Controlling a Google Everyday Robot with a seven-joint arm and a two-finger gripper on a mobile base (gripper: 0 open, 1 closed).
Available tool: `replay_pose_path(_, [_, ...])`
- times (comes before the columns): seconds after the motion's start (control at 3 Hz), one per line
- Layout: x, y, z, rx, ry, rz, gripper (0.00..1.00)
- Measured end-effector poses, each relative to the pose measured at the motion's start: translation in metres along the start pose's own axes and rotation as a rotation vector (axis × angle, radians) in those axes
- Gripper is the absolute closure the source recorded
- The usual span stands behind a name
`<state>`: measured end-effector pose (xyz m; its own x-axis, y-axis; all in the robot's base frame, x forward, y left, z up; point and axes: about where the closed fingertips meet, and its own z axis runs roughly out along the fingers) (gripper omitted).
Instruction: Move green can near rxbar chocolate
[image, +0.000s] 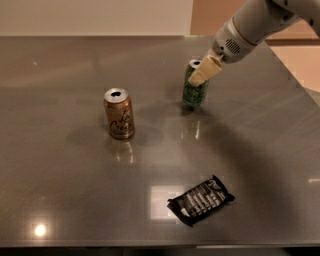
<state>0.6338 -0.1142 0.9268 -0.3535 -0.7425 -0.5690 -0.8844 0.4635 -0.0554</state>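
Observation:
The green can (194, 93) hangs slightly tilted just above the back right of the grey table (75, 200). My gripper (196, 76) comes down from the upper right and is shut on the can's upper part. One cream finger (205, 71) crosses the can's front; the other is hidden behind it. The rxbar chocolate (201, 200), a flat black wrapper with white lettering, lies near the table's front edge, well in front of the can.
An orange-copper can (119, 113) with an open top stands upright left of the green can. The table's right edge (300, 85) runs diagonally past my arm (250, 25).

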Motion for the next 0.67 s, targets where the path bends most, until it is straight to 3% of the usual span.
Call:
replay_pose_path(0.33, [0.008, 0.024, -0.032, -0.023, -0.019, -0.027, 1.00])
replay_pose_path(0.67, [0.021, 0.052, -0.060, -0.040, -0.016, -0.048, 1.00])
